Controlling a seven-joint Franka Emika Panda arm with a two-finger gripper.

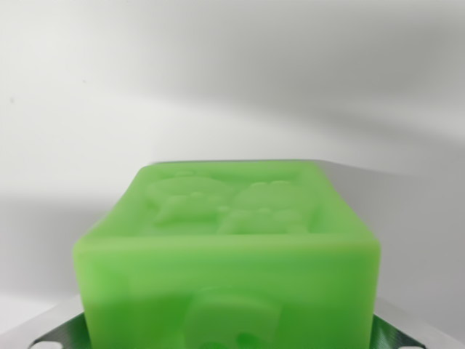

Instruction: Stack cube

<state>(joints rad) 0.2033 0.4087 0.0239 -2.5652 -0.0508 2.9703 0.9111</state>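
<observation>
- Wrist view is basically all green cube [229, 247], filling the lower middle of the frame and sitting super close to the camera.
- The cube looks translucent, kinda waxy, with rounded edges. Its top face has a raised relief pattern, some blobby shapes that are too soft to make out. The near face has another raised figure, cut off by the bottom edge.
- The tool [232, 336] only shows as shiny metal bits poking out at the bottom left and bottom right corners of the cube. Green reflection shows on both pieces.
- Those metal bits sit right up against the cube's left and right sides, so the tool looks clamped on the cube, one finger per side. The actual contact is mostly hidden behind the cube though.
- Behind the far edge of the cube there's a thin pale strip, can't tell what that is.
- Everything else is a plain white-grey background [232, 80] with soft shadows, darker band on the right and on the left.
</observation>
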